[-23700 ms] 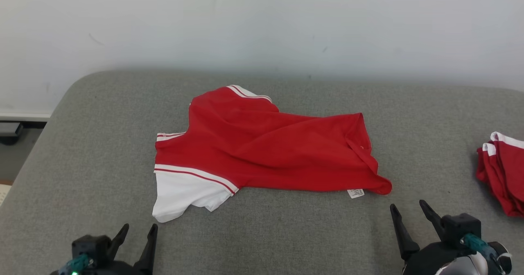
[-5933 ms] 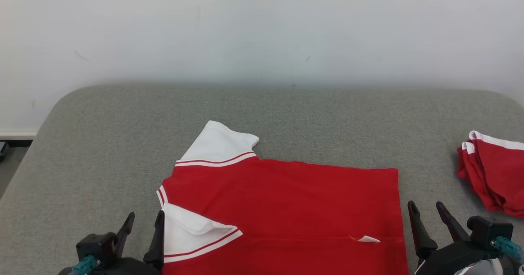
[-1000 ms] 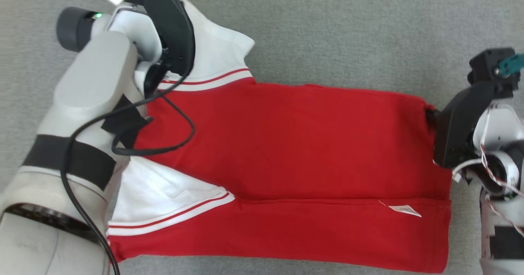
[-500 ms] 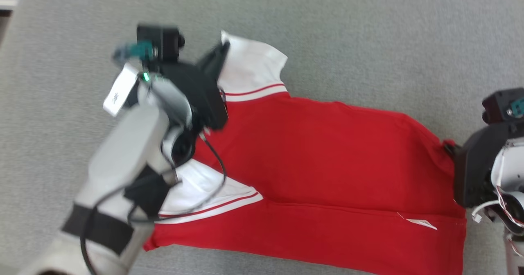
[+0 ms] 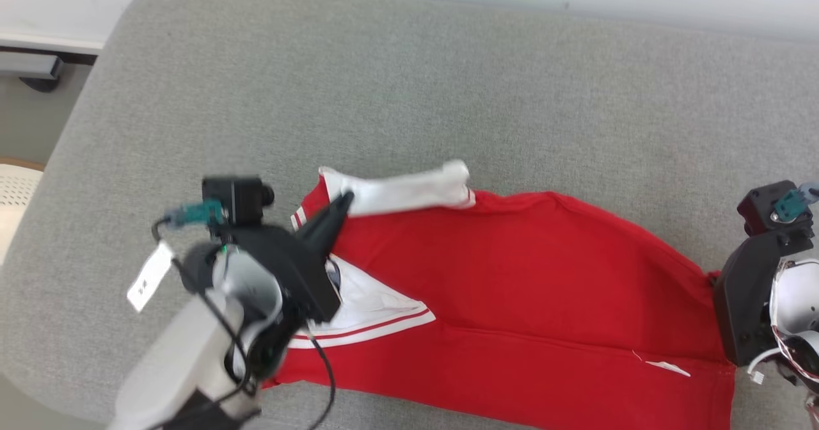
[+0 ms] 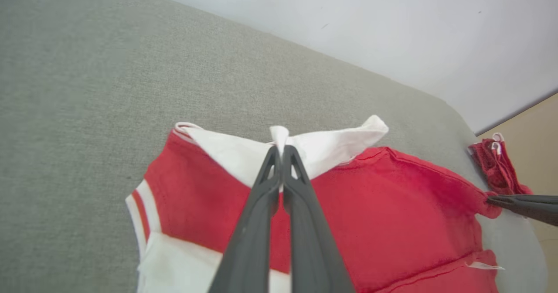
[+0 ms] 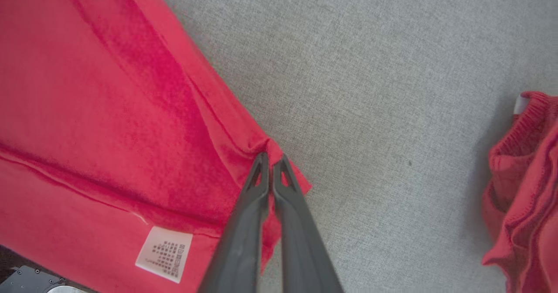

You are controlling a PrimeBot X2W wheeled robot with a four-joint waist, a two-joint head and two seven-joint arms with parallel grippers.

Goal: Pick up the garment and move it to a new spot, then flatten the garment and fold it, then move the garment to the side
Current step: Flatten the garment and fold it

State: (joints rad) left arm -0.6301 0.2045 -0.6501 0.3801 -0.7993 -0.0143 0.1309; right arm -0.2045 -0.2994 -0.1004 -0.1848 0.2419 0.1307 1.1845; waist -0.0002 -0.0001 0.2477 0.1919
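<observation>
Left gripper (image 6: 281, 151) clamps the white sleeve (image 6: 335, 144), right gripper (image 7: 270, 160) the hem corner (image 7: 296, 184) of the red garment (image 5: 512, 270), spread near the grey cushion's (image 5: 384, 78) front edge. Mid-fold, by the look: next, the left arm should fold the sleeve in over the garment while the right holds the hem corner.

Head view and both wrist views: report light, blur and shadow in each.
Head view: even soft light, no glare; left gripper and forearm slightly blurred, garment crisper. Left wrist view: fingers go soft near the lens, grey cushion weave faint. Right wrist view: sharpest; cushion weave and care label distinct, soft shadow beside the other red pile.
</observation>
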